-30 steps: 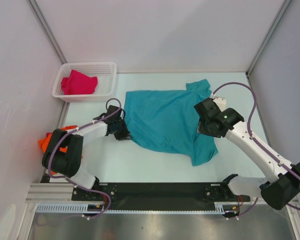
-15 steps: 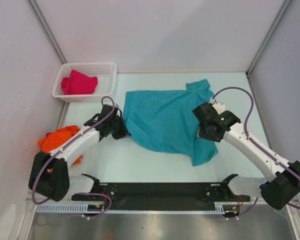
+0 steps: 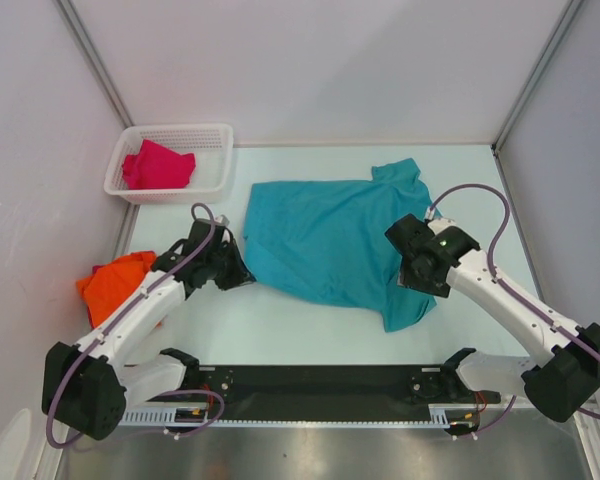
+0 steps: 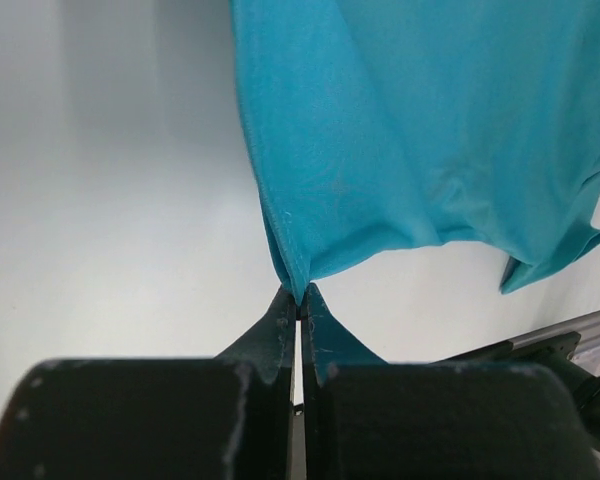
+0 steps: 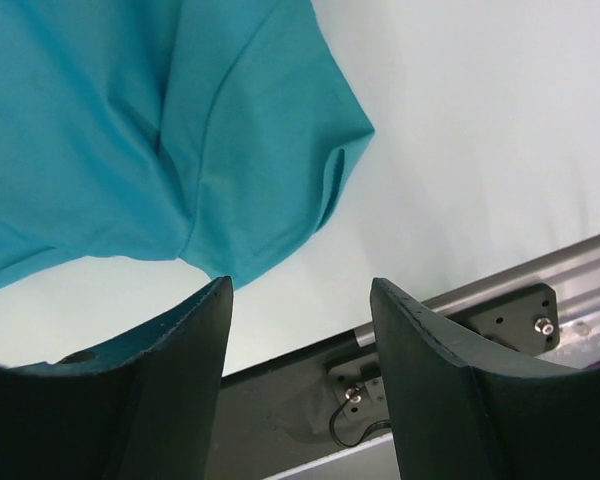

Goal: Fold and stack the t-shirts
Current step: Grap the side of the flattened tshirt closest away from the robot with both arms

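The teal-blue t-shirt (image 3: 325,235) lies spread in the middle of the table. My left gripper (image 3: 240,273) is shut on its near left hem corner, and in the left wrist view the cloth (image 4: 410,130) is pinched at the fingertips (image 4: 300,298). My right gripper (image 3: 418,285) hangs open above the shirt's near right sleeve (image 5: 270,150), with nothing between its fingers (image 5: 300,295). An orange t-shirt (image 3: 115,280) lies crumpled at the table's left edge. A magenta t-shirt (image 3: 158,165) sits in the basket.
The white lattice basket (image 3: 175,130) stands at the back left corner. A black rail (image 3: 320,385) with the arm bases runs along the near edge. White walls close in the table on three sides.
My left gripper closed on the teal hem corner and lifted it. The right gripper slid nearer over the sleeve and opened wider.
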`<state>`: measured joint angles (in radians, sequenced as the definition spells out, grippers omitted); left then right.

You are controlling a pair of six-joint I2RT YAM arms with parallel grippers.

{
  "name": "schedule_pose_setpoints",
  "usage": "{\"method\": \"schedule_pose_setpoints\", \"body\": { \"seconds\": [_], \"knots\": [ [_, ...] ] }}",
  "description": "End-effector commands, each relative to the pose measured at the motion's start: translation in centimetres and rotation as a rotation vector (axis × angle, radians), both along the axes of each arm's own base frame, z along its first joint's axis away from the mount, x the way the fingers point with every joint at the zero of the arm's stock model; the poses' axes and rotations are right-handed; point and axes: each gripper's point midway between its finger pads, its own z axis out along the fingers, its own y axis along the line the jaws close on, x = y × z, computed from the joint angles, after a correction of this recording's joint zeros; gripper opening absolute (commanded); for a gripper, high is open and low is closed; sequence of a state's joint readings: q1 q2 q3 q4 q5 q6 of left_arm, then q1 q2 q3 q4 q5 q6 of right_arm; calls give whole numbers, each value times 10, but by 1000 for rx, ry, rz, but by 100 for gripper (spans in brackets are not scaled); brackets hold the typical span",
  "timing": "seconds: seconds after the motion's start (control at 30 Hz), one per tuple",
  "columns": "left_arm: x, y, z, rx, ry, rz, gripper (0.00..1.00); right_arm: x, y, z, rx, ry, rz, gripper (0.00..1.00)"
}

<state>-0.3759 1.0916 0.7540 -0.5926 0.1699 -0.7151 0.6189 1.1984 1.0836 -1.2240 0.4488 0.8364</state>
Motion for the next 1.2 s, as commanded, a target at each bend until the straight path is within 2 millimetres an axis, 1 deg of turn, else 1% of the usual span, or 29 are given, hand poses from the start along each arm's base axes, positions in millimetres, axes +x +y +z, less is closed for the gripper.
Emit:
{"method": "schedule_pose_setpoints", "body": {
  "seconds": [0.0, 0.1, 0.17, 0.27, 0.33, 0.4, 0.43, 0.47, 0.57, 0.67, 0.73, 0.83, 0.87, 0.93, 0.97, 1.03, 1.07, 1.1, 1.13, 1.17],
  "knots": [
    [-14, 1, 6, -17, -8, -20, 0, -10, -15, 1, -53, 10, -70, 63],
    [-21, 7, 4, -4, -17, -2, 0, -18, -23, 1, -85, 28, -93, 63],
    [-25, 8, 0, -7, -4, 3, 0, -23, -26, 0, -89, 29, -109, 63],
    [-27, 5, -2, -20, 9, -8, 0, -31, -29, -9, -82, 51, -130, 63],
    [-24, 4, 2, -21, 0, -17, 0, -38, -29, -19, -70, 68, -144, 63],
    [-20, 2, 8, -22, -16, -25, 0, -41, -24, -27, -35, 76, -150, 63],
    [-19, 2, 10, -21, -19, -26, 0, -46, -26, -35, -40, 93, -154, 62],
    [-17, 2, 13, -17, -27, -34, 0, -47, -25, -38, -34, 92, -165, 62],
    [-16, 1, 14, -15, -25, -46, 0, -53, -26, -55, -44, 117, -178, 62],
    [-16, -1, 14, -16, -23, -57, 0, -48, -24, -68, -53, 113, -176, 62],
    [-15, -1, 14, -15, -26, -59, 0, -44, -25, -73, -69, 111, -176, 62],
    [-13, -1, 17, -17, -32, -61, 0, -36, -19, -74, -105, 119, -176, 61],
    [-12, -2, 18, -19, -35, -63, 0, -31, -16, -72, -104, 111, -173, 61],
    [-11, -3, 20, -20, -40, -64, 0, -28, -10, -75, -104, 124, -166, 61],
    [-10, -3, 22, -21, -48, -67, 0, -23, -5, -75, -90, 111, -163, 61],
    [-9, -2, 23, -19, -52, -61, 0, -16, -3, -80, -96, 97, -157, 62],
    [-8, -2, 23, -20, -55, -63, 0, -7, 3, -81, -73, 80, -159, 62],
    [-8, -2, 23, -19, -56, -64, 0, -3, 2, -83, -69, 94, -166, 62],
    [-7, -3, 25, -18, -61, -71, 0, 2, 7, -84, -51, 97, -164, 61],
    [-7, -3, 26, -20, -64, -74, 0, 9, 11, -81, -42, 86, -163, 61]
  ]
}}
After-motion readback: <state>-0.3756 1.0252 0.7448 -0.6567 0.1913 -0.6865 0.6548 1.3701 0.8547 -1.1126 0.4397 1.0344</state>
